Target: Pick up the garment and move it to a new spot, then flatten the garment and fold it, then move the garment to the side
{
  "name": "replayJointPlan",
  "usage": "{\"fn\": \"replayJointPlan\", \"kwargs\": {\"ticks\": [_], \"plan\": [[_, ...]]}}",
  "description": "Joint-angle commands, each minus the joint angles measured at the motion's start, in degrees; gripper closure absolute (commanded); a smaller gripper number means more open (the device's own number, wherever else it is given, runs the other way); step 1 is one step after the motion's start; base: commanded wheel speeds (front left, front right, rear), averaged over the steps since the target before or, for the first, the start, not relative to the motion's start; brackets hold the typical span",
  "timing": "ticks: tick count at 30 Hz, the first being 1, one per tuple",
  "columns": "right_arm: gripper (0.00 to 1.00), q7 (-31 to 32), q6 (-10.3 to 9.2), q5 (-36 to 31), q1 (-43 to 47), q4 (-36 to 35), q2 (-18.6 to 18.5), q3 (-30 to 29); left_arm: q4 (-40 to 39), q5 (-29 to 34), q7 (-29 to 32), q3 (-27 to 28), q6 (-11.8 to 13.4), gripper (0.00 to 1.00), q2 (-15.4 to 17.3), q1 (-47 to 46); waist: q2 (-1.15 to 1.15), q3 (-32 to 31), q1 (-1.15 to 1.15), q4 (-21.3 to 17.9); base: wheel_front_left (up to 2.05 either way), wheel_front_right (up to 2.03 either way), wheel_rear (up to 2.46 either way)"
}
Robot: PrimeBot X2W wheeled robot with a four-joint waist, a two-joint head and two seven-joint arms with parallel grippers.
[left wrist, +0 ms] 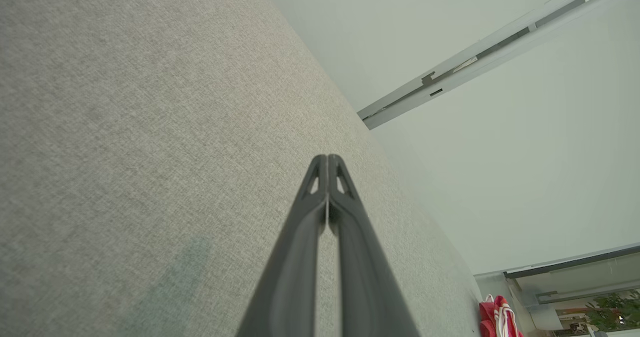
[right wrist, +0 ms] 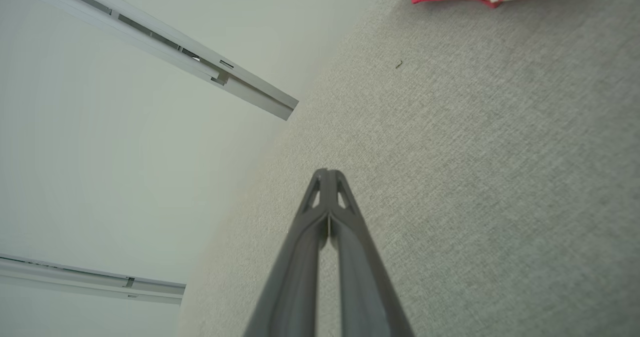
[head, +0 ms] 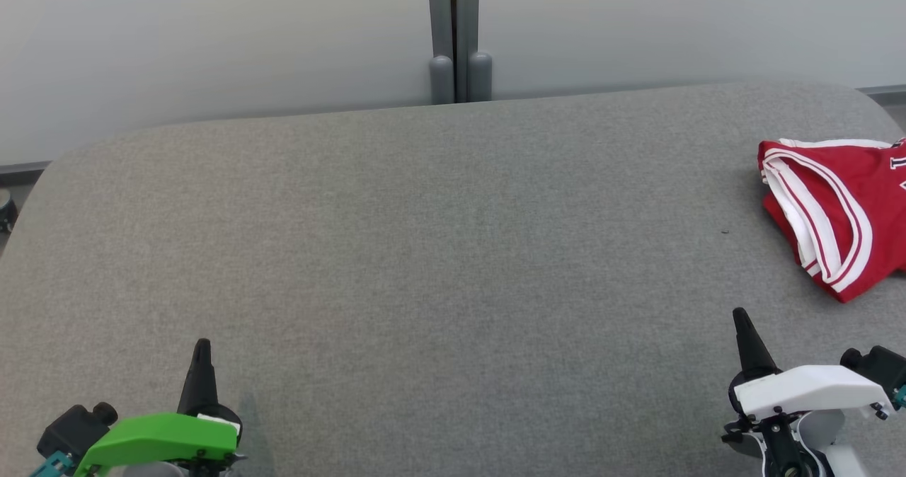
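Left tool [head: 202, 346] and right tool [head: 741, 315] both pinched together, empty; red jersey [head: 842, 208] lies roughly folded at the counter [head: 425, 250] edge, task looks about finished

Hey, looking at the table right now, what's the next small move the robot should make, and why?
Probably keep both grippers shut and away from the red garment. The garment lies folded near the right edge of the table, nearer the right gripper than the left gripper, and both grippers are shut and hold nothing.
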Motion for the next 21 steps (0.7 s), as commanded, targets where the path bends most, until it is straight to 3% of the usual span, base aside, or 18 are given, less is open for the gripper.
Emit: {"fn": "replayJointPlan", "kwargs": {"ticks": [1, 21], "plan": [[1.0, 0.5, -0.03, 1.8, -1.1, -0.8, -0.4, -0.3, -0.7, -1.8, 0.4, 0.3, 0.1, 1.0, 0.4, -1.5, 0.0, 0.0, 0.0, 0.0, 0.0, 0.0, 0.0], [1.0, 3.4, -0.04, 13.0, -1.5, -1.7, -0.5, -1.1, -1.7, -13.3, 3.3, 1.5, 0.2, 1.0, 0.4, -2.8, 0.0, -0.2, 0.0, 0.4, 0.0, 0.0, 0.0]]}}
